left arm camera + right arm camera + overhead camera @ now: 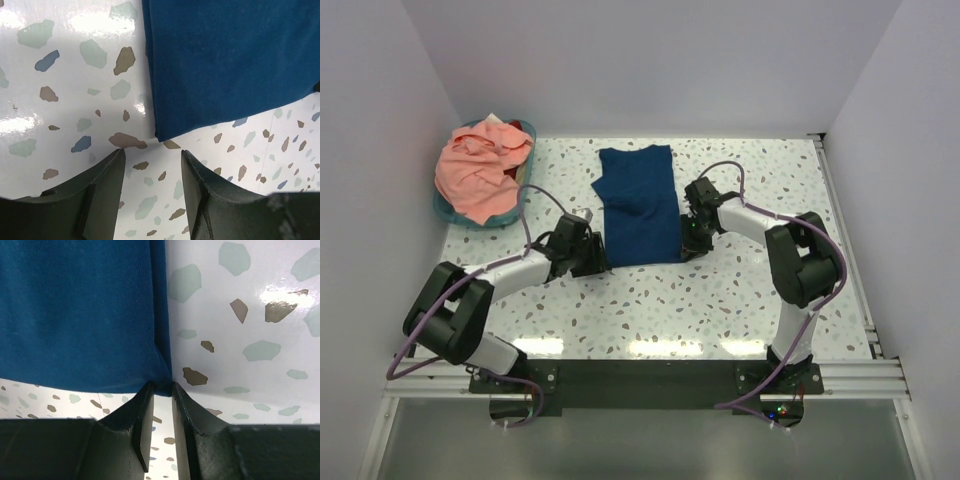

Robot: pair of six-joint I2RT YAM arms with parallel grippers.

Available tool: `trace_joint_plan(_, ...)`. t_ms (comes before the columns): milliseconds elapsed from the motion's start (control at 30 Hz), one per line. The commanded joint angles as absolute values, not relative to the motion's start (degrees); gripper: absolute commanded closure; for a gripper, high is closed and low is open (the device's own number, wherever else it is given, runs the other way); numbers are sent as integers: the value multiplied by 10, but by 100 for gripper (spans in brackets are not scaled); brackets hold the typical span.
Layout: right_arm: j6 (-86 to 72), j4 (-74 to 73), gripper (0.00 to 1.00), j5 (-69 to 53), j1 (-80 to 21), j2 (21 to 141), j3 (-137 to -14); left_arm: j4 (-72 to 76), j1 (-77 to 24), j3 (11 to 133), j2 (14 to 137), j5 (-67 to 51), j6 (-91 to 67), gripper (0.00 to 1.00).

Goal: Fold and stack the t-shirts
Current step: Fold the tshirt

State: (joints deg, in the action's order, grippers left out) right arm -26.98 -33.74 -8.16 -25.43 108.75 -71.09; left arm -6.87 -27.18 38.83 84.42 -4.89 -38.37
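Navy tee, pink tee, speckled tbl

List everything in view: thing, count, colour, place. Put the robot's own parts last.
navy t-shirt: one, dark blue, folded flat at mid-table.
salmon-pink t-shirt: one, salmon-pink, heaped in the basket.
basket: one, teal, far left corner of the table.
table: one, white with coloured speckles, under everything.
cables: two, purple, looping along the arms.
arms: two, white and black, left arm and right arm reaching in from the near edge.
left gripper: one, black, open, just short of the navy t-shirt's near left corner, not touching it.
right gripper: one, black, closing on the navy t-shirt's near right corner.
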Motion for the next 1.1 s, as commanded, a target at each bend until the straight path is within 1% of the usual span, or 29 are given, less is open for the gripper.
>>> trace_joint_plan(0,-262,-325,75,-89,-254,1100,-710,-47,-278,412,857,-45,-385,47)
trace_joint_plan(267,-260,-329,80,-92,-255,1099,-710,-23,-282,422,884,-48,-384,49)
trace_joint_plan(400,-259,-331,83,-95,-255,1099,-713,-25,-283,430,899,-50,-380,54)
trace_joint_plan(433,-258,-332,83,-99,-255,1100,-714,-19,-283,427,904,-51,-379,59)
trace_joint_plan(500,-258,-333,87,-103,-255,1098,-716,-13,-283,425,910,-53,-378,65)
trace_joint_plan(533,-258,-334,89,-105,-254,1098,-716,-9,-283,426,916,-54,-377,72)
trace_joint_plan(567,-256,-335,91,-109,-255,1096,-717,-9,-283,426,919,-55,-377,77)
trace_joint_plan(600,-256,-338,97,-109,-254,1097,-721,-9,-284,427,921,-55,-377,81)
trace_joint_plan(633,-256,-341,100,-110,-255,1094,-722,10,-285,429,924,-55,-374,88)
trace_joint_plan(733,-255,-348,100,-115,-255,1088,-728,8,-287,438,923,-52,-368,100)
trace_joint_plan(867,-255,-368,100,-127,-255,1066,-740,-28,-287,449,897,-42,-364,100)
trace_joint_plan(1067,-258,-421,100,-127,-256,1000,-762,-90,-287,459,792,-36,-376,100)
